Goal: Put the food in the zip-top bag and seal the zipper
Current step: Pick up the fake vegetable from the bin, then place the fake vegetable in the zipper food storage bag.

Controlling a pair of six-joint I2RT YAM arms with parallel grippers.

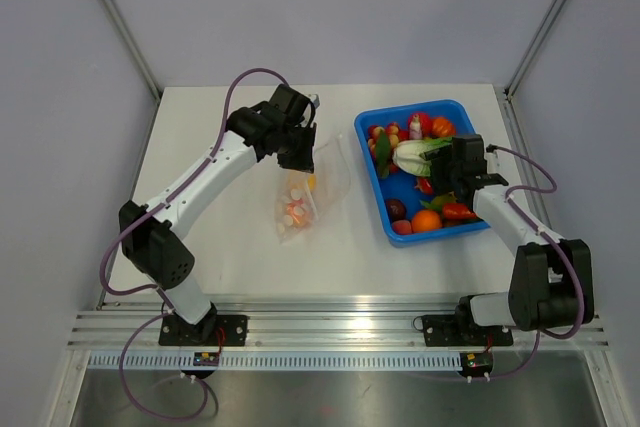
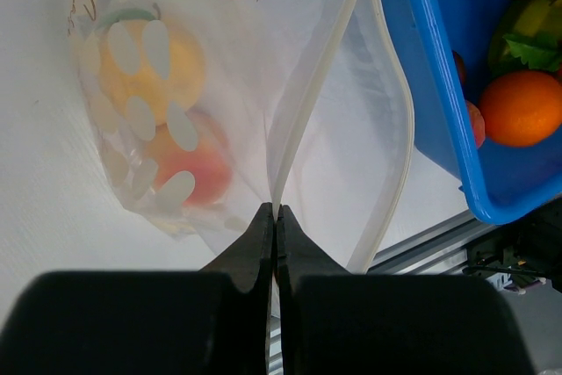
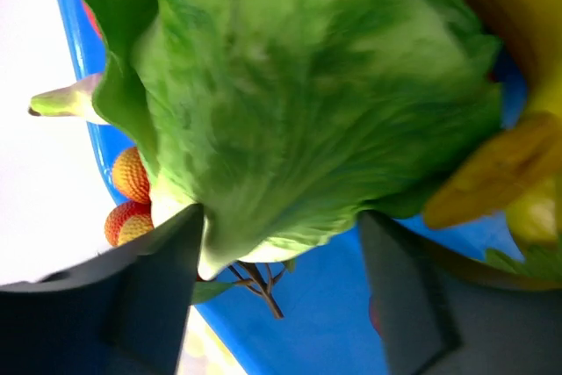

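Observation:
The clear dotted zip-top bag (image 1: 308, 192) is held up by its open mouth, and a yellow-orange fruit (image 2: 149, 63) and a red one (image 2: 189, 164) sit inside it. My left gripper (image 1: 296, 152) is shut on the bag's zipper strip (image 2: 303, 120) at the mouth edge, as the left wrist view (image 2: 276, 212) shows. My right gripper (image 1: 442, 159) is over the blue tray (image 1: 430, 107) and closing on the leafy green lettuce (image 1: 415, 154). The lettuce (image 3: 299, 103) fills the right wrist view between my fingers (image 3: 162, 278).
The blue tray holds several other toy foods: an orange (image 1: 427, 220), red pieces (image 1: 420, 124), a dark one (image 1: 396, 209) and orange-red berries (image 3: 130, 173). The tray's near corner (image 2: 492, 204) lies close to the bag's mouth. Aluminium rails (image 1: 340, 332) run along the table's front edge.

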